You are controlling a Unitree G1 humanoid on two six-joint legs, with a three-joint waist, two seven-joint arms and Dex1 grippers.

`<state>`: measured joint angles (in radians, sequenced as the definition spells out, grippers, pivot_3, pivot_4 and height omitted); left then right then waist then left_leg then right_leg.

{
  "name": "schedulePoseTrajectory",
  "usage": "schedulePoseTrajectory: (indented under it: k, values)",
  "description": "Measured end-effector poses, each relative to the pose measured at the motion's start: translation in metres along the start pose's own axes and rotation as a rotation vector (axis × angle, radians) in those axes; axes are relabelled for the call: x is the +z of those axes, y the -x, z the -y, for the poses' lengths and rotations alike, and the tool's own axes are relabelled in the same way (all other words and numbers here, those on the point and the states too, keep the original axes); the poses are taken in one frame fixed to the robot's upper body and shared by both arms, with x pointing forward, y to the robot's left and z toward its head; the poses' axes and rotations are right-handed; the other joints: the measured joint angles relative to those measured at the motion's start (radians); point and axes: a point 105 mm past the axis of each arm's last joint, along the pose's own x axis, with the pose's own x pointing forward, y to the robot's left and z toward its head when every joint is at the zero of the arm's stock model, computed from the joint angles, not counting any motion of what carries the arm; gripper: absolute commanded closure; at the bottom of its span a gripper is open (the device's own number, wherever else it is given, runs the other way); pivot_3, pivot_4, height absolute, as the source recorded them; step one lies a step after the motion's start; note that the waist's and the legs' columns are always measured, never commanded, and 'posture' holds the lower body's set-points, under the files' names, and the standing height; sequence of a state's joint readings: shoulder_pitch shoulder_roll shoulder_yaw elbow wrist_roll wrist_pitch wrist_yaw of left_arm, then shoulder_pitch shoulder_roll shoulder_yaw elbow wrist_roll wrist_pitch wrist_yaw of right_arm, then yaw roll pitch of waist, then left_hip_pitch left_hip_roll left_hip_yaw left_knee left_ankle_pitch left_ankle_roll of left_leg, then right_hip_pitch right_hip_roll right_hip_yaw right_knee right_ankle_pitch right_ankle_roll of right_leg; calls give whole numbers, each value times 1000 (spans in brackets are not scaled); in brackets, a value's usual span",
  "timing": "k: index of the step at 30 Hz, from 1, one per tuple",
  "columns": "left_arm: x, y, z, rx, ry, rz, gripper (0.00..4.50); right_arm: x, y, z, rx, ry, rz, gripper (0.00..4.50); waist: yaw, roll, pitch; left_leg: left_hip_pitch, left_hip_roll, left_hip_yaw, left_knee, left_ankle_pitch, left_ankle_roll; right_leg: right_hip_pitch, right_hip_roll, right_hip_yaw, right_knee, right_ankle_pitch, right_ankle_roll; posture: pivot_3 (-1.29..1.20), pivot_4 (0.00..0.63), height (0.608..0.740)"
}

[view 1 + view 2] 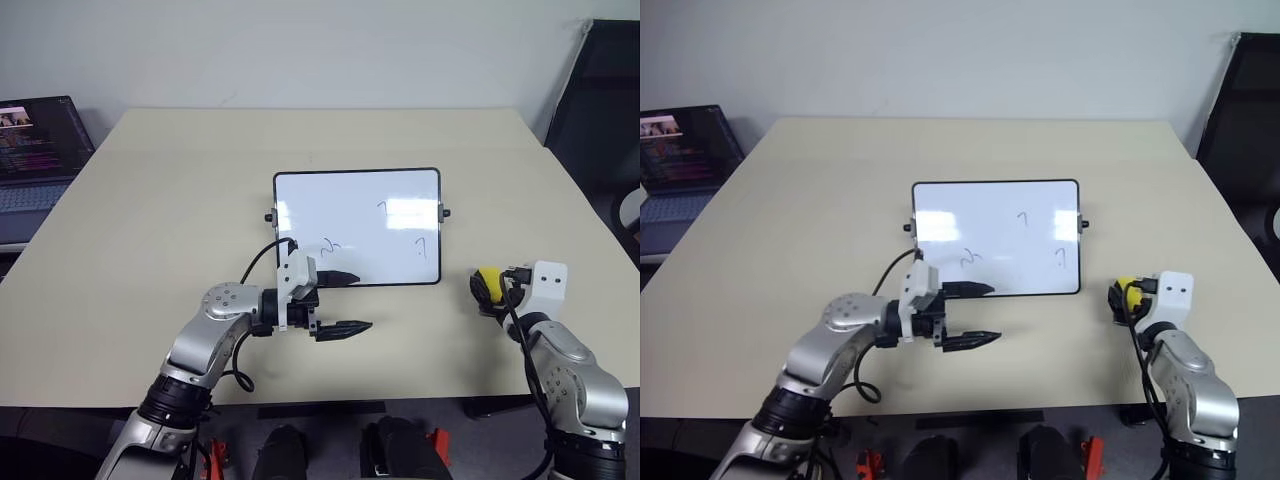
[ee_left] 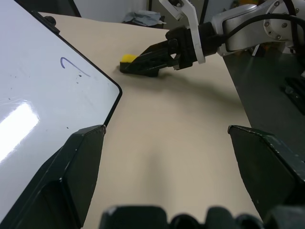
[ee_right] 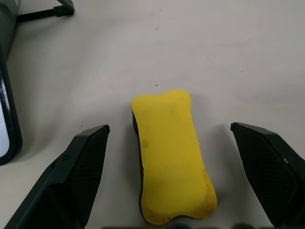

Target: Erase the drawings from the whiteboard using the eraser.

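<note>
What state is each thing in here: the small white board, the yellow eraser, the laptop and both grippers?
Small black-framed whiteboard: propped up on its stand, marker squiggles unerased.
Yellow block eraser: lying on the table, ungripped.
Right gripper: open, fingers straddling the eraser.
Left gripper: open, at the board's near edge.
Dark laptop: open, screen lit.
</note>
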<state>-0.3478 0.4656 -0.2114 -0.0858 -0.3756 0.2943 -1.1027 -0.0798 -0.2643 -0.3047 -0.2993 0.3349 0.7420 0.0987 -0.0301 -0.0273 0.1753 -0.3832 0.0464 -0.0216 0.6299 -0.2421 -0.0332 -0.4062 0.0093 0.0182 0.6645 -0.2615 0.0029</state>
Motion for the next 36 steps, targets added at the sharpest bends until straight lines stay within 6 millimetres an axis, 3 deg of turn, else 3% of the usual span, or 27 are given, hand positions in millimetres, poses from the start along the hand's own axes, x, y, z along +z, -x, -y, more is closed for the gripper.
schedulePoseTrajectory:
  k: [3,6,12,14,27,36]
  values:
    - [1,0,-1,2,-3,-1,0,3,-1,-2,4,-3,8,34,0,0,0,0,0,0,0,0,0,0,0,0,0,0,0,0,150,740]
    - [1,1,-2,4,-4,-2,0,2,-1,-2,6,-6,6,645,0,0,0,0,0,0,0,0,0,0,0,0,-1,0,0,0,150,740]
    - [-1,1,-3,9,0,-6,0,-2,-3,-2,5,-16,-8,2857,0,0,0,0,0,0,0,0,0,0,0,0,0,0,0,0,150,740]
    - [-1,1,-3,10,-2,-6,0,-2,-3,-2,6,-16,-6,3335,0,0,0,0,0,0,0,0,0,0,0,0,0,0,0,0,150,740]
    - [4,1,-9,25,-37,-5,0,3,-4,-3,-1,3,11,3335,0,0,0,0,0,0,0,0,0,0,0,0,0,0,0,0,150,740]
    - [-4,-1,-45,228,-136,-61,0,32,1,-27,90,66,164,3335,0,0,0,0,0,0,0,0,0,0,0,0,0,0,0,0,150,740]
